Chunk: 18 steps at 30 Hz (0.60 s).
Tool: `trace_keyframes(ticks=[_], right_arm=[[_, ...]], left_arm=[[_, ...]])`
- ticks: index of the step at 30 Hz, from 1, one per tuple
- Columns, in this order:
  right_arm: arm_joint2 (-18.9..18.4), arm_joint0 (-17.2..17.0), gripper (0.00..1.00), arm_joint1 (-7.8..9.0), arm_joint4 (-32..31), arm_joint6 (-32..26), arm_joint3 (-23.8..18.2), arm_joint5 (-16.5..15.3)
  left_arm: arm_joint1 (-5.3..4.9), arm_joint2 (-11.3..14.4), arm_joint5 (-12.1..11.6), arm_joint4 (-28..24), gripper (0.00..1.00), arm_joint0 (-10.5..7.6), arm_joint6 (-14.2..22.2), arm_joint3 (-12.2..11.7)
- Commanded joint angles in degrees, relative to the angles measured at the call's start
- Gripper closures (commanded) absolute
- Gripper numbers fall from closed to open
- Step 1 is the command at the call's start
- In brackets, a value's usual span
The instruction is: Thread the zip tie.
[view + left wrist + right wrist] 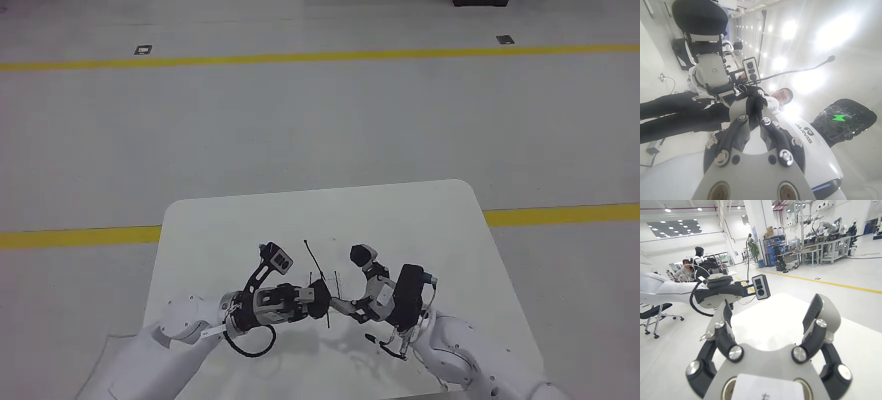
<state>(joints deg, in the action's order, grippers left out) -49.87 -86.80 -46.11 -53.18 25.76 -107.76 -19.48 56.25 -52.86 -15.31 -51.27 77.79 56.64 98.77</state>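
Left end effector (753, 106) is clamping shut on the zip tie (795, 71); I am reading its fingers as pressed together around the strap's lower end. From the top view, I am seeing the zip tie (313, 265) running as a thin black line from that grip away from the robot, above the tabletop (400, 215). Its free end is carrying a thicker block, which I am taking for the head. From the right wrist view the strap (748, 256) is standing nearly upright with a slight bend near the tip.

Right end effector (771, 303) is standing wide open, its ribbed pads (811, 308) facing each other across bare tabletop. In the top view the two end effectors are sitting just beside one another over the near half of the white tabletop, the right one (347, 305) facing the left.

Beyond the tabletop, a pale floor with a yellow line (300, 58) is showing.
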Motion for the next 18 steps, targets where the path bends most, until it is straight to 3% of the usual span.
trace_keyframes(ticks=[1, 12, 18], right_arm=[[0.6, 0.7, 0.0, 0.24, 0.5, 0.4, 0.7, 0.0], [1.8, 1.9, 0.0, 0.6, 1.3, 0.9, 1.6, 0.0], [1.3, 2.2, 0.0, -0.15, 2.2, 0.5, 2.7, 0.0]], left_arm=[[-0.04, -0.4, -0.2, 0.1, 1.0, 0.23, 0.1, -0.1], [-0.08, -0.8, -0.2, 0.4, 1.0, 0.48, 0.2, -0.2], [-0.08, -0.8, -0.2, 0.4, 1.0, 0.48, 0.2, -0.2]])
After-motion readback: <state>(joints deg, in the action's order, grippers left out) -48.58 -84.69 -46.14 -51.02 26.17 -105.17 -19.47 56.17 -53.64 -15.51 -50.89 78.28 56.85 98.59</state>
